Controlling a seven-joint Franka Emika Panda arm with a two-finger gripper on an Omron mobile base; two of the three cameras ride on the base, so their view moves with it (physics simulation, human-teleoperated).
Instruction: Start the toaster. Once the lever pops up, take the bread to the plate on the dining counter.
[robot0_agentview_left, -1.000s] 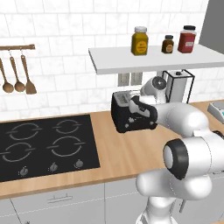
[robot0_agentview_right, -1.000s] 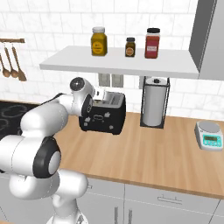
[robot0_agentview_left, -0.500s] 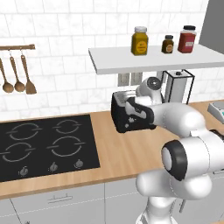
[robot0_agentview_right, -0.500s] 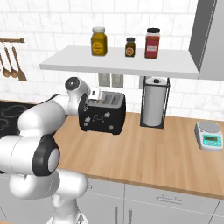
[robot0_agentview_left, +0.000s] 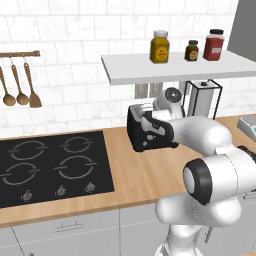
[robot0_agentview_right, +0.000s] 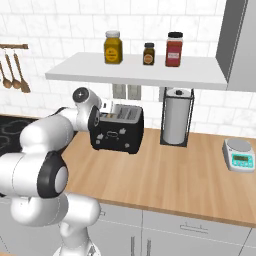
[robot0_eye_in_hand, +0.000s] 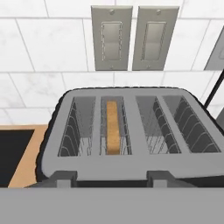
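Observation:
The black four-slot toaster (robot0_eye_in_hand: 131, 144) stands on the wood worktop below two wall outlets. The bread (robot0_eye_in_hand: 113, 127), a tan slice seen edge-on, sits deep in the second slot from the left. My gripper (robot0_eye_in_hand: 112, 178) is open, its fingertips (robot0_eye_in_hand: 65, 177) spread wide at the toaster's near edge with nothing between them. In the base views the toaster (robot0_agentview_left: 150, 132) (robot0_agentview_right: 117, 132) is against the back wall and my hand hangs close over its side, with the arm covering part of it. The plate and the dining counter are out of view.
A black hob (robot0_agentview_left: 50, 165) lies left of the toaster. A paper towel holder (robot0_agentview_right: 176, 117) and a kitchen scale (robot0_agentview_right: 240, 154) stand to its right. A white shelf (robot0_agentview_right: 150, 70) with three jars hangs low above. Utensils (robot0_agentview_left: 20, 90) hang on the wall.
My hand has shifted slightly to the left beside the toaster and has almost stopped. The toaster and the bread have stayed in place.

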